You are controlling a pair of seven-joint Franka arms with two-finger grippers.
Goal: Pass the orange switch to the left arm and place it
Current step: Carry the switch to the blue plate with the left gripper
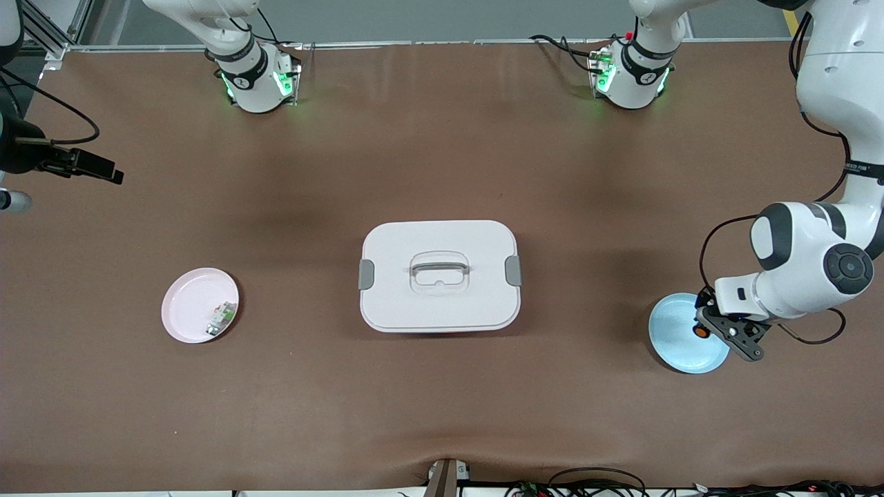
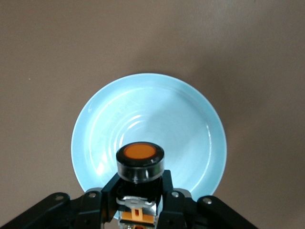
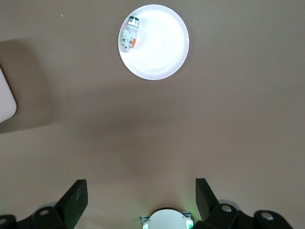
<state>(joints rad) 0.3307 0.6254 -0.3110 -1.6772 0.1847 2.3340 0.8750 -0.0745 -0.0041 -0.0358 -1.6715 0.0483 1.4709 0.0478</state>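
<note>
Brown matting is covering the whole bench (image 1: 442,414), and you are working over it with the box (image 1: 439,276) sitting in the middle, lid latched, between the two plates.

You are handling a small, light, rigid part: the orange switch (image 2: 140,162) is a hard plastic button with a smooth round cap, so it is likely to twist or slip if you are pinching it on the cap. The squarer body below the cap is the better place to hold, and that is where the left end effector (image 2: 141,193) is gripping it now, its fingers closed tight on the black body with the orange cap pointing up above the blue plate (image 2: 190,109). In the front view the left end effector (image 1: 725,331) is hanging over the blue plate (image 1: 673,338) at the left arm's end of the bench, with the orange switch (image 1: 700,330) showing as an orange dot.

The right end effector (image 3: 141,198) is waiting with its fingers spread wide and holding nothing, high over bare bench near the right arm's end. Below it the pink plate (image 1: 186,304) is carrying a green-and-white component (image 1: 222,317). A handover will probably be leaving you little free surface to grab.
</note>
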